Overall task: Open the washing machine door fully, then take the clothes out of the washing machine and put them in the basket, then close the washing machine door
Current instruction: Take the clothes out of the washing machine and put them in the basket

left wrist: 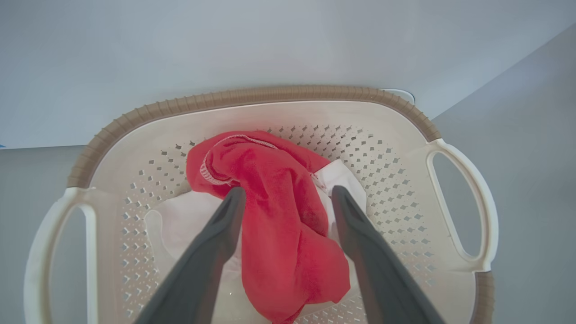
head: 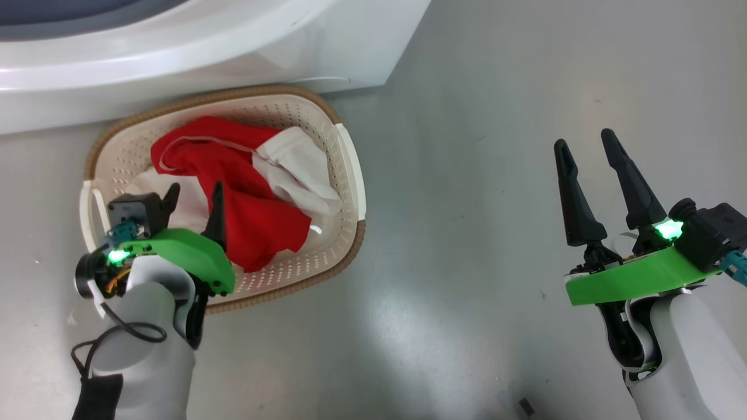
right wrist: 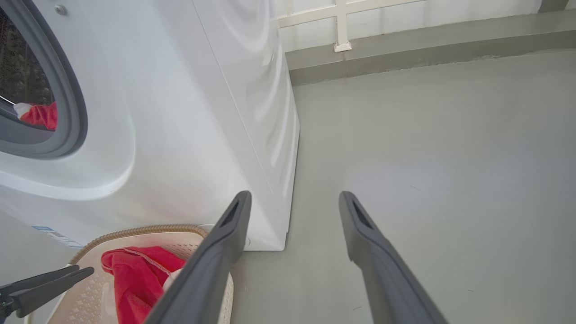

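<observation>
Basket of red-and-white laundry at the foot of the washing machine; both end effectors spread wide, holding nothing.

Basket (head: 274,114): cream perforated plastic, rounded rectangle, ribbed brown rim, white loop handles; its long axis runs left to right along the washing machine (head: 175,52) front, far rim just beside the glossy white base. Clothes (head: 245,198): soft crumpled red cloth with white panels, heaped inside, lying diagonally from far left to near right. Left end effector (head: 196,189): over the near left rim, dark tapered fingers either side of the red fold. Right end effector (head: 585,139): over bare grey floor (head: 467,175), well apart. Another red garment (right wrist: 39,116) lies inside the grey gasket (right wrist: 67,90).
</observation>
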`<state>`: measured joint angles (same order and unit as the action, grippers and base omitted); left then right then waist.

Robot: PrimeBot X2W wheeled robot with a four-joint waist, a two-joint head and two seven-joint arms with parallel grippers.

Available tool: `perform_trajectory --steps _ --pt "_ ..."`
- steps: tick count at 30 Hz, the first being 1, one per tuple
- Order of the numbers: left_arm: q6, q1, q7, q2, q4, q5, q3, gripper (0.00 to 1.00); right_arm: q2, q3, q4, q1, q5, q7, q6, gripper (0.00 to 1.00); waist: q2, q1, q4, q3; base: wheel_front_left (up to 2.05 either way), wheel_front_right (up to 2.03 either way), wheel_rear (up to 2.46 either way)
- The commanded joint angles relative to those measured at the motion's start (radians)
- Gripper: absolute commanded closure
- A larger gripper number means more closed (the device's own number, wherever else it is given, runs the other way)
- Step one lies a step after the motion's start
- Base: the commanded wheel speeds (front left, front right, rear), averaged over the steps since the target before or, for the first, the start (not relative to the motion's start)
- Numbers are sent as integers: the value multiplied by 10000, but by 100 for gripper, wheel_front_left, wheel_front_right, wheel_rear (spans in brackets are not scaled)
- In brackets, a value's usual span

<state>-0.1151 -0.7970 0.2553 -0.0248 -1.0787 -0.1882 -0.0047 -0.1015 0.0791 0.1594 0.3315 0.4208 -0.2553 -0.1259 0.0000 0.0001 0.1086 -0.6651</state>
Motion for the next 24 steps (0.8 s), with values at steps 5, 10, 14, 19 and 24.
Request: perform_trajectory --steps 5,10,14,19,24 --pt "-71 594 65 -256 424 -262 141 0 -135 176 -163 -307 -65 -65 -48 0 0 -1 -172 316 0 0 0" --pt "-97 846 65 -255 926 -513 112 0 -198 180 -121 -364 -73 -65 -48 0 0 -1 -289 618 0 0 0" --pt "-112 1207 65 -255 1533 -582 155 0 -225 175 -55 -497 -86 -65 -48 0 0 -1 -362 1029 0 0 0" --pt "-126 1772 65 -255 2324 -607 279 0 -287 183 70 -783 -89 -65 -48 0 0 -1 -482 1666 0 0 0" --pt "-137 2286 65 -255 3024 -664 364 0 -393 237 200 -1011 -85 -65 -48 0 0 -1 -593 2253 0 0 0"
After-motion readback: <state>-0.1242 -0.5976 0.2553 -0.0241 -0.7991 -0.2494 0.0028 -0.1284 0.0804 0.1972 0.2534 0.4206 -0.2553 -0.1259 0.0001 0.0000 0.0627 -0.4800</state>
